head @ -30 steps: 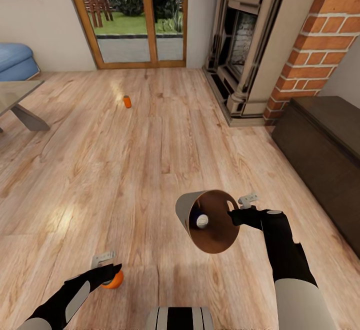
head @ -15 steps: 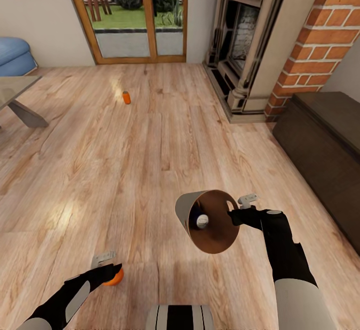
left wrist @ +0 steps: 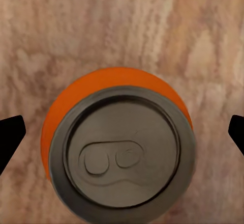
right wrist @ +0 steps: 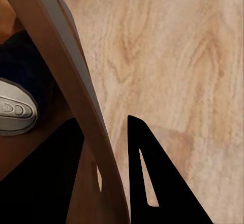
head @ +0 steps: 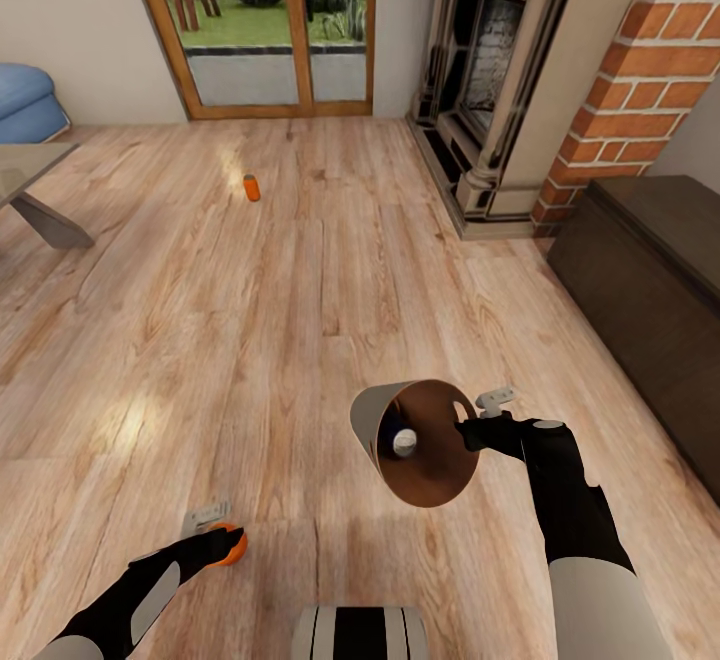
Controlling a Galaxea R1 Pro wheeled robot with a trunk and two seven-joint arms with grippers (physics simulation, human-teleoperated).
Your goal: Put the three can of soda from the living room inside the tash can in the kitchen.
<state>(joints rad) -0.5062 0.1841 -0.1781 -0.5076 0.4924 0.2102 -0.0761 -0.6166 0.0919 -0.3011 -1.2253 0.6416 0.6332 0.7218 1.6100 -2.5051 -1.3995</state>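
Note:
One orange can of soda (head: pixel 231 550) stands upright on the wood floor, its grey top (left wrist: pixel 124 163) seen from straight above. My left gripper (head: pixel 220 538) hovers over it, open, with the fingertips (left wrist: pixel 10 138) wide on either side and clear of the can. My right gripper (head: pixel 468 432) is shut on the rim of the tash can (head: pixel 412 440), held tilted above the floor with its brown inside facing the head camera. A second can (head: pixel 404 442) lies inside it, also seen in the right wrist view (right wrist: pixel 12 113) past the bin wall (right wrist: pixel 76 107). A third can (head: pixel 252 187) stands far ahead near the glass doors.
A brick fireplace (head: pixel 500 90) and a dark low cabinet (head: pixel 650 280) line the right side. A glass coffee table (head: pixel 35 190) and blue sofa (head: pixel 25 100) sit at the far left. Wood-framed glass doors (head: pixel 270 30) are straight ahead.
The whole head view has shifted, so the camera moved. The near can now sits a little further under my left gripper. The right arm and the bin keep their pose.

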